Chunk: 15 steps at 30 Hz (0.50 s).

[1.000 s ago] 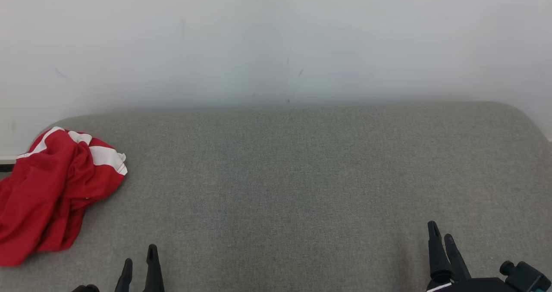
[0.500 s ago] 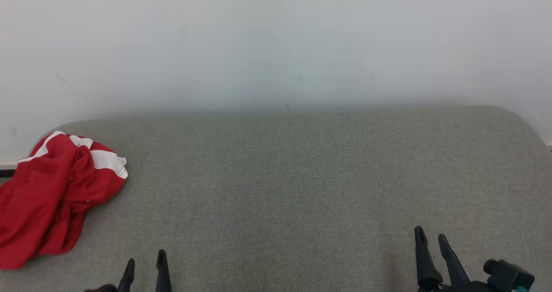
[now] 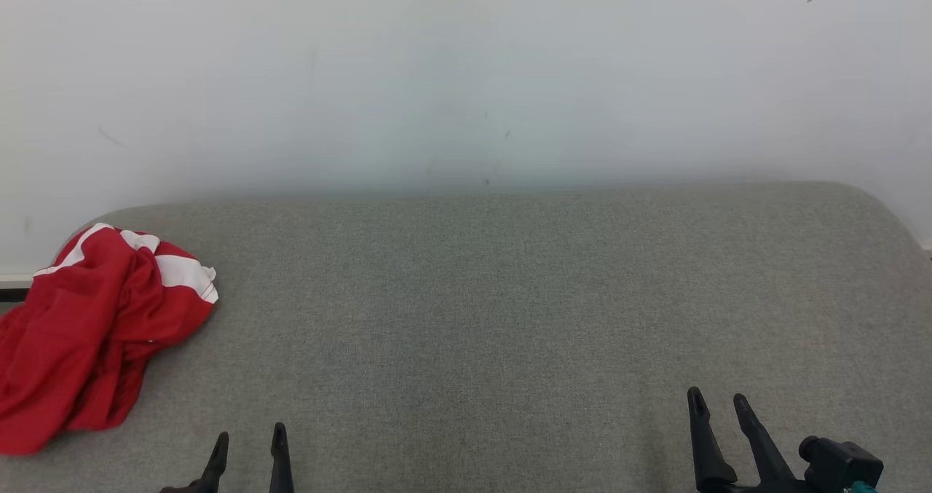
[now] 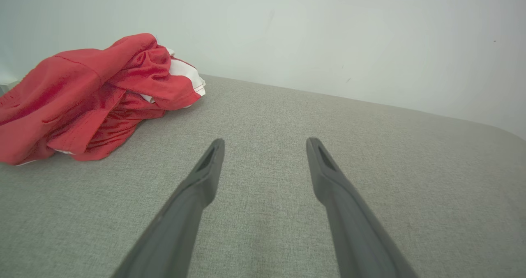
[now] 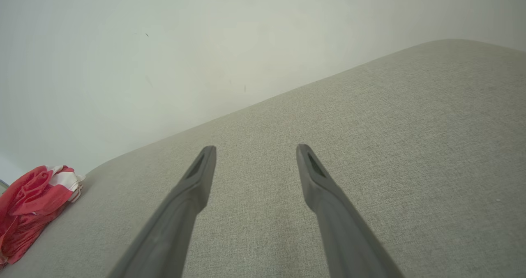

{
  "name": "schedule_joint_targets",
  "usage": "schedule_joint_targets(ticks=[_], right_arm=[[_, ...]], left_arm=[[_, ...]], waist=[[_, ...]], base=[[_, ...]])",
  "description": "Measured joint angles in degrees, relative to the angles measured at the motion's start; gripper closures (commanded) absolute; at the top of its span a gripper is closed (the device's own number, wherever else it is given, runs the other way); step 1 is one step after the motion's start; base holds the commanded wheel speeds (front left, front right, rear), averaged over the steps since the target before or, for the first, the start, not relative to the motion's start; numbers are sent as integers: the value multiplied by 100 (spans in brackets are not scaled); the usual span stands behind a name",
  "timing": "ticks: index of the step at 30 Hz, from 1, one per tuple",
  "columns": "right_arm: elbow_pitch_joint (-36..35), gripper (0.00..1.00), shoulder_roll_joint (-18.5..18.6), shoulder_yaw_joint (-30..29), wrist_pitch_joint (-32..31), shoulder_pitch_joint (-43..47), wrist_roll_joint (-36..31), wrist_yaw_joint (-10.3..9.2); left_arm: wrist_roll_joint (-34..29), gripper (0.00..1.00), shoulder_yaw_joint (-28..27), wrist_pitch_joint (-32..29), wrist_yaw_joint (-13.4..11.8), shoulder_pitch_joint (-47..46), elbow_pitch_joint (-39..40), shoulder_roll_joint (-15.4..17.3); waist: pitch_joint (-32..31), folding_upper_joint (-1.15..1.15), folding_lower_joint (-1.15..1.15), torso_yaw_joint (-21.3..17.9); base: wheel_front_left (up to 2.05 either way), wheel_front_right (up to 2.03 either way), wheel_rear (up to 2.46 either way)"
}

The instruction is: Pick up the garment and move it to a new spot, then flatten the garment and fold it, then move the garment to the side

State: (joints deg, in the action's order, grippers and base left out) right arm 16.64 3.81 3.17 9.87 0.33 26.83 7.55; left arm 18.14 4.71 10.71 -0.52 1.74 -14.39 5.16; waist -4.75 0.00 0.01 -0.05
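Note:
The garment [image 3: 87, 333] is a crumpled red piece with white stripes, lying at the far left of the grey fabric surface [image 3: 510, 296]; it also appears in the left wrist view as the garment [image 4: 82, 101] and small at the lower left of the right wrist view as the garment [image 5: 28, 204]. My left gripper [image 3: 247, 442] stands open at the bottom left, to the right of the garment and apart from it, with nothing between its fingers [image 4: 205, 175]. At the bottom right my right gripper [image 3: 717, 405] is open and empty too, its fingers [image 5: 197, 179] over bare fabric.
A pale wall [image 3: 466, 78] rises directly behind the grey surface. The surface rounds off at its far right corner [image 3: 881, 202] and at the far left behind the garment.
The head camera has shifted a little, so the whole picture sits lower. In the head view both grippers stand further inward than before. The garment lies as before.

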Motion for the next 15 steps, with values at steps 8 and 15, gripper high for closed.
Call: schedule_joint_targets(ticks=[8,15], right_arm=[[29,0,40,37,43,36,-374,0],[3,0,135,2,16,99,-682,0]], left_arm=[[-203,0,-23,119,32,3,-33,-9],[-365,0,-110,191,133,5,-63,-37]], waist=[[-41,0,0,-7],[-67,0,0,-2]], base=[[0,0,0],[0,0,0]])
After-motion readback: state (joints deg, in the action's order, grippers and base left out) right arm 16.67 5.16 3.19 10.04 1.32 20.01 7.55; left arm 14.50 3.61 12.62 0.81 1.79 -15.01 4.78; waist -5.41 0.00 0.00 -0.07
